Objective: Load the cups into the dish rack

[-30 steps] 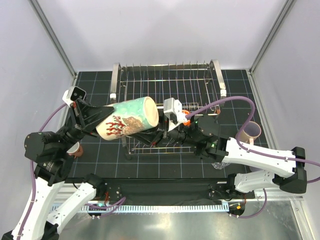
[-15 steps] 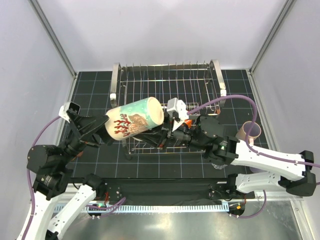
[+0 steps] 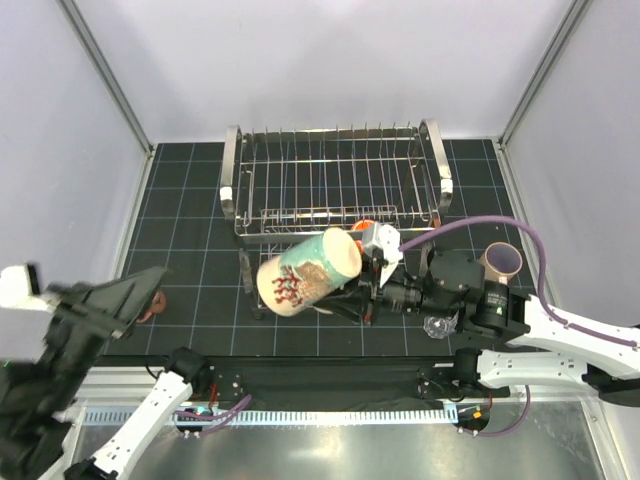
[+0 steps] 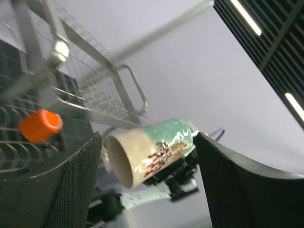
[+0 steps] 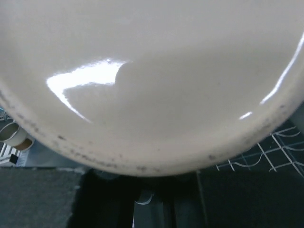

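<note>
From the top camera you see the cream mug (image 3: 308, 272), printed in teal and red. It lies tilted on its side in the air over the near edge of the dish rack (image 3: 335, 165). Your right gripper (image 3: 360, 282) is clamped on the mug's handle, its fingers mostly hidden by the mug. Your left gripper (image 3: 135, 298) sits at the left edge of the black grid mat (image 3: 190, 190), well apart from the mug, jaws spread and empty. A small orange cup (image 3: 365, 227) shows at the rack just behind the mug. A pinkish-beige mug with a lavender inside (image 3: 500, 260) stands on the mat to the right of the rack, and a clear glass tumbler (image 3: 437, 325) lies beside the right arm.

In your left wrist view, the two fingers (image 4: 71, 190) stand wide apart with nothing between them. Beyond them the cream mug (image 4: 149, 152) hangs with its open mouth turned toward you, and the orange cup (image 4: 40, 126) rests among the rack's wires (image 4: 95, 90).

In your right wrist view, the mug's cream glaze (image 5: 152, 71) fills almost everything, hard against the lens. You can make out the dark finger pads along the bottom. A strip of grid mat (image 5: 270, 152) shows at lower right.
</note>
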Robot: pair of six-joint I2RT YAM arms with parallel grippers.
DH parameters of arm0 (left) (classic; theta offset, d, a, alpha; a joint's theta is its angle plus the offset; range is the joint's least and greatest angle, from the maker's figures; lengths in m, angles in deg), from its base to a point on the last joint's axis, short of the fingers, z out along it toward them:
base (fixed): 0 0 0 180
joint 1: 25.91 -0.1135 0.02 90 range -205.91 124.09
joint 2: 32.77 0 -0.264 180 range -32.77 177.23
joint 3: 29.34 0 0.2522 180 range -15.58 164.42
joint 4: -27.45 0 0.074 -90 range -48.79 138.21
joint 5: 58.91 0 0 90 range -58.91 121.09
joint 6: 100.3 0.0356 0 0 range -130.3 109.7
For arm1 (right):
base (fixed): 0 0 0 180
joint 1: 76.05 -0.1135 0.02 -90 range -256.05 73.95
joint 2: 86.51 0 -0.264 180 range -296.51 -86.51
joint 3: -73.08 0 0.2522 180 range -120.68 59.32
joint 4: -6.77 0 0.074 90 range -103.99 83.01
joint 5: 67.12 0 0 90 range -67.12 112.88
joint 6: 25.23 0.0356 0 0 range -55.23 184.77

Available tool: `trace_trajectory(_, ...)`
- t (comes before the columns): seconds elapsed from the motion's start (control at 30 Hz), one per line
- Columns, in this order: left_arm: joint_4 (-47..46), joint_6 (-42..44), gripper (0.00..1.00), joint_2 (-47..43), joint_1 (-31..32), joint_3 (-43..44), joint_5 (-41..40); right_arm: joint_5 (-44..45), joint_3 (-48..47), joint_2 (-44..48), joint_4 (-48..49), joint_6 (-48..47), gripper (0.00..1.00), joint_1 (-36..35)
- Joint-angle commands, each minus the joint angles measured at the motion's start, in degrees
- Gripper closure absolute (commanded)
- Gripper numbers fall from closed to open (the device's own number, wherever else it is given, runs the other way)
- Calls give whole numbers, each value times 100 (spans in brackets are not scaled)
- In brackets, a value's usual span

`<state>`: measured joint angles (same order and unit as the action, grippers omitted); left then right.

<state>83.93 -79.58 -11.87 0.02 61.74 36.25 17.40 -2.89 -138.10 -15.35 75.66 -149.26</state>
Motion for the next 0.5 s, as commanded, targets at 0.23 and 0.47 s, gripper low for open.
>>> trace_trajectory(0.23, 1757, 1496, 21, -913, 52, -1051, -1862, -15, 1896, 510, 1140, 817, 96, -97)
trace_trajectory(0.47, 1591, 1786, 20, -702, 70, -1764, -2062, 521, 2503, 18, 1899, 1011, 96, -88)
